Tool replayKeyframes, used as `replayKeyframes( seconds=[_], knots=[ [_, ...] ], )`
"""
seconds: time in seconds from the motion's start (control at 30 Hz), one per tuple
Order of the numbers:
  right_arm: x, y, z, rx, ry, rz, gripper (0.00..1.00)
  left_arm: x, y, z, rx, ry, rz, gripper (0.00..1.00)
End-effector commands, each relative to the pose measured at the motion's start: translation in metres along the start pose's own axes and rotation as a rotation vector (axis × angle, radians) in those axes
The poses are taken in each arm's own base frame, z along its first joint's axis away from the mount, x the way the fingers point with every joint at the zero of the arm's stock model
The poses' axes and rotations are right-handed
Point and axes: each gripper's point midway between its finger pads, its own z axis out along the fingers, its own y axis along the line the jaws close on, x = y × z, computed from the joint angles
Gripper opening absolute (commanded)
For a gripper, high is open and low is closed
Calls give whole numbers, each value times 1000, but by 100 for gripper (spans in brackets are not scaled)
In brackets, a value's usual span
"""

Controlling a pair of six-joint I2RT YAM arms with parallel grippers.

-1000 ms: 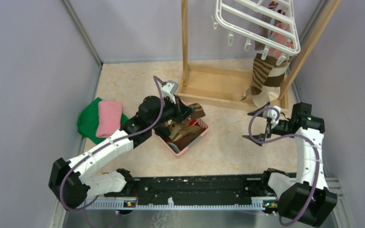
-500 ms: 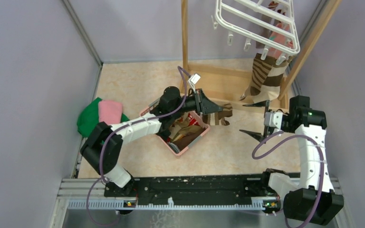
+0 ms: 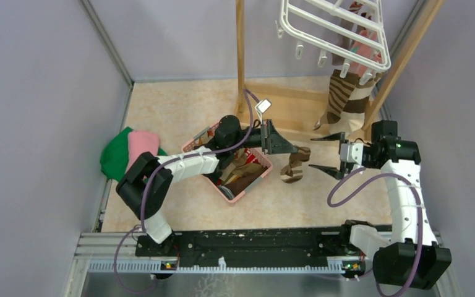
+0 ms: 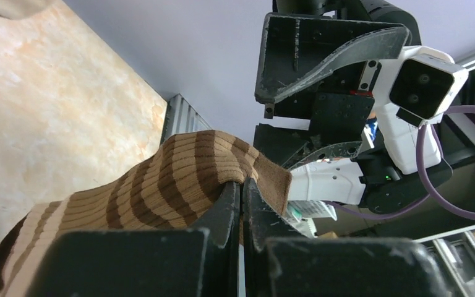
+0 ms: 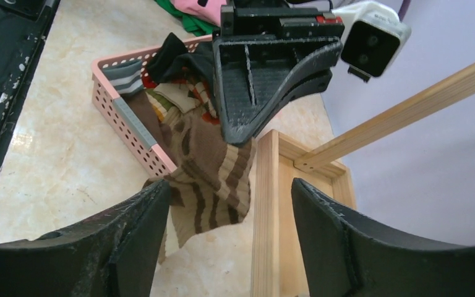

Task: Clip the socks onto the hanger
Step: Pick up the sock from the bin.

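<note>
My left gripper (image 3: 294, 150) is shut on a brown and cream striped sock (image 3: 294, 167), which hangs from it above the floor to the right of the pink basket (image 3: 245, 193). In the left wrist view the sock (image 4: 161, 185) drapes over my closed jaws. My right gripper (image 3: 326, 153) is open and empty, just right of the sock, facing it; in its own view the sock (image 5: 213, 182) hangs ahead between my fingers. The white hanger (image 3: 337, 31) hangs at the top right with another striped sock (image 3: 346, 102) clipped under it. More socks lie in the basket.
The wooden stand frame (image 3: 287, 114) sits behind the sock, its posts rising on both sides of the hanger. Folded green and pink cloths (image 3: 130, 154) lie at the left. Lavender-grey walls close in on both sides.
My left arm has reached right out of the basket, carrying the striped sock toward my right gripper. My right gripper has swung up and turned to face it, jaws open.
</note>
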Motion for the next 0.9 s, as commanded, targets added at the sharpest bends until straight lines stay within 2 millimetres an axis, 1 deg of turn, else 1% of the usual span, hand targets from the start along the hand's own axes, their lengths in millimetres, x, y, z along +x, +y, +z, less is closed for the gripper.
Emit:
replayKeyframes(
  seconds=[0.0,0.13,0.3,0.5,0.53,0.6,0.63,0.67,0.77,0.87],
  knots=[
    [2,-2,7,-23,-15,-27,69,0,-23,8,106,29,28,0],
    [5,2,10,-41,-16,-8,56,3,-21,13,113,42,17,0],
    [8,5,13,-55,-6,8,35,3,-21,17,118,47,12,0],
    [-1,12,16,-69,-43,42,4,4,-14,19,106,46,-2,0],
    [-2,13,16,-69,-48,53,0,4,-13,19,105,47,-2,0],
    [-7,15,16,-71,-51,96,0,3,-11,16,107,43,9,1],
    [-9,15,15,-71,-48,132,0,2,-11,13,114,41,17,3],
    [-11,13,15,-68,-44,170,0,0,-11,9,120,32,25,8],
    [-11,6,13,-45,-13,360,0,-6,-11,-10,139,-7,86,28],
    [-4,1,13,-16,14,509,0,-11,-8,-31,130,-60,208,43]
  ],
)
